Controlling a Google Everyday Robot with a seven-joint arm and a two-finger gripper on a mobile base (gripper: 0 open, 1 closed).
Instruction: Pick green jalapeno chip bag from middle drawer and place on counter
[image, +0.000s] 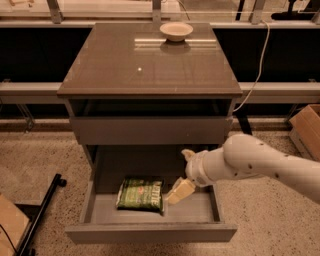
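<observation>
The green jalapeno chip bag (141, 194) lies flat in the open middle drawer (150, 232), left of its centre. My gripper (178, 176) is on a white arm reaching in from the right. It hangs over the drawer just right of the bag, open and empty. Its lower cream finger (179, 191) points down-left and ends beside the bag's right edge. The counter (130, 65) is the glossy grey-brown top of the cabinet, above the closed front panel (150, 131).
A small pale bowl (176, 31) stands at the back of the counter. A white cable (257, 65) hangs to the right of the cabinet. A cardboard box (307, 127) sits on the floor at far right. A black stand leg (42, 212) lies at lower left.
</observation>
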